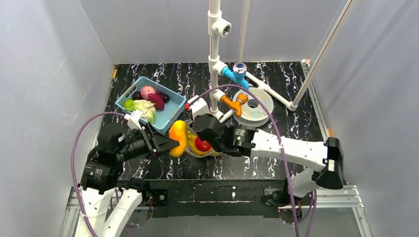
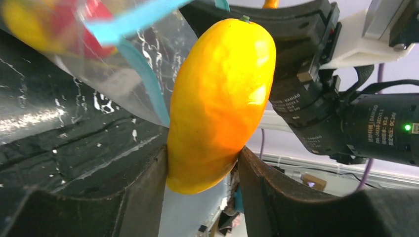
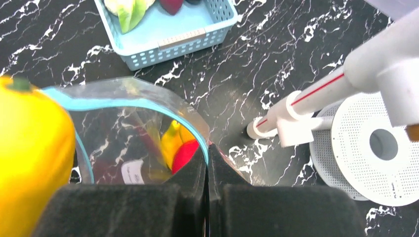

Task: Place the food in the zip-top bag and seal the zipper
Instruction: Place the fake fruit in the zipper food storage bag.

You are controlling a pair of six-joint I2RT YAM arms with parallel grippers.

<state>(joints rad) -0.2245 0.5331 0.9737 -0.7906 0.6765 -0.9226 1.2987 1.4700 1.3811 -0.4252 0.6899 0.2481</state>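
Top view: I am holding a yellow mango point(image 1: 178, 138) upright in my left pincer point(image 1: 165, 143), the jaws pinching it from both sides. The zip-top bag point(image 1: 201, 147) is hanging just at the mango's 3 o'clock, near the table's front edge, with a red piece showing inside. My right pincer point(image 1: 200, 129) is reaching in from 3 o'clock and sitting over the bag's mouth. The blue basket point(image 1: 129, 91) is at the bag's 10 o'clock, more food lying in it.

Left wrist view: my left pincer point(image 2: 202, 173) is gripping the mango point(image 2: 220, 103) by its lower end; the stem tip is pointing to 12 o'clock. The zip-top bag point(image 2: 123, 74) is hanging at the mango's 10 o'clock, its zipper point(image 2: 148, 86) curving down just beside the fruit — touching or not, I cannot tell.

Right wrist view: my right pincer point(image 3: 207, 168) is pressed together on the zipper point(image 3: 148, 102) edge, lifting the mouth into an open loop. Yellow and red pieces point(image 3: 180, 148) are lying in the zip-top bag point(image 3: 123, 138) already. The mango point(image 3: 29, 148) is standing at the mouth's 9 o'clock, outside the rim. The basket point(image 3: 148, 54) is at 12 o'clock.

Step in hand, as I judge it: loading the mango — sealing is not yet due. The next move is calling for me to tip the fruit toward 3 o'clock, through the loop, while the right pincer is holding the mouth wide.
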